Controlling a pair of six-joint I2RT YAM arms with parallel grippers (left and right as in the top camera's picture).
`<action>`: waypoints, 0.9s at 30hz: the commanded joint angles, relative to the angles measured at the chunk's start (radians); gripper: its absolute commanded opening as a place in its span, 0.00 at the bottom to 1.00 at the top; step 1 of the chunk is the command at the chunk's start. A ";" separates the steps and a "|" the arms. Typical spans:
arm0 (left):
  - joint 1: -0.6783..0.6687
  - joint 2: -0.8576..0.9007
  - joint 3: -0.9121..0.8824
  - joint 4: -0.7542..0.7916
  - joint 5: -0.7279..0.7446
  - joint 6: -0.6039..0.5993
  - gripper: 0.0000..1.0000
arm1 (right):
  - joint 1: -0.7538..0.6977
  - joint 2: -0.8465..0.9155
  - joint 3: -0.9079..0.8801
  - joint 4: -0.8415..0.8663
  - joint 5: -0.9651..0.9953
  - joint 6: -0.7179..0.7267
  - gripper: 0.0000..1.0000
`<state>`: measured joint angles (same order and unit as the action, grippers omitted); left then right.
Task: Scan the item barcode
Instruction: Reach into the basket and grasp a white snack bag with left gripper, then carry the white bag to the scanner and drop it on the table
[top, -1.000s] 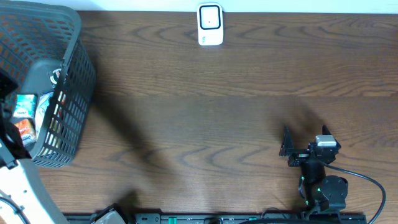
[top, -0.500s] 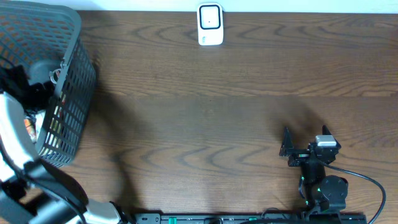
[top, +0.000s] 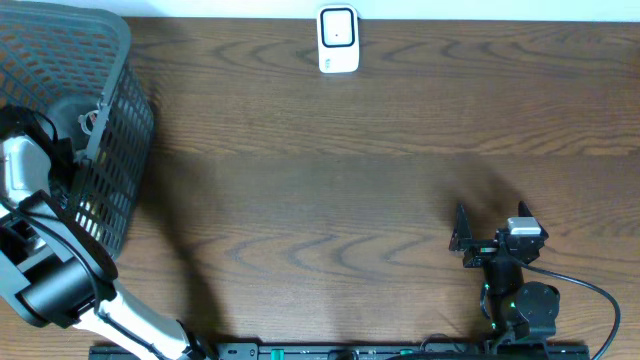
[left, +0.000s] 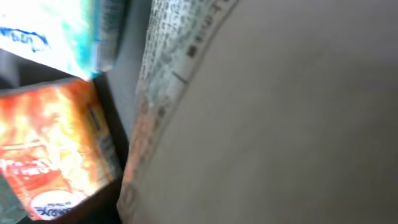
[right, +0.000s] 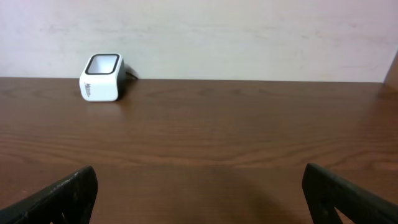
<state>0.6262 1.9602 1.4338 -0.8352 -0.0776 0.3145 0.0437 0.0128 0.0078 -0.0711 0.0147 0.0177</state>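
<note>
My left arm reaches down into the dark mesh basket (top: 118, 120) at the table's left edge, and its gripper (top: 45, 140) is sunk among the contents, so I cannot make out its jaws. The left wrist view is filled by a pale package with fine printed text (left: 280, 124), pressed close to the lens. Beside it lie an orange packet (left: 50, 155) and a blue-and-white packet (left: 56, 31). No barcode shows. The white scanner (top: 338, 40) stands at the table's far edge, also in the right wrist view as the scanner (right: 102, 78). My right gripper (top: 457, 230) rests open near the front right, its fingers (right: 68, 196) holding nothing.
The basket's tall mesh wall encloses the left gripper on the right side. Wood table (top: 320, 180) stretches between basket, scanner and right arm. A black cable (top: 590, 295) trails from the right arm's base. A pale wall (right: 249, 31) runs behind the scanner.
The left arm has swung over and dropped deeper into the basket, covering the packets that showed a second ago. The right arm has not moved.
</note>
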 joint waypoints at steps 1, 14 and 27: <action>-0.002 0.008 -0.008 0.010 -0.024 0.010 0.52 | 0.003 -0.004 -0.003 -0.003 0.001 0.011 0.99; -0.002 -0.052 -0.009 -0.032 -0.009 -0.071 0.07 | 0.003 -0.004 -0.003 -0.003 0.001 0.011 0.99; -0.002 -0.650 0.018 0.215 0.198 -0.478 0.07 | 0.003 -0.004 -0.003 -0.003 0.001 0.011 0.99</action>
<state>0.6250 1.4155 1.4353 -0.6693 0.0303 -0.0479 0.0433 0.0128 0.0078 -0.0711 0.0147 0.0177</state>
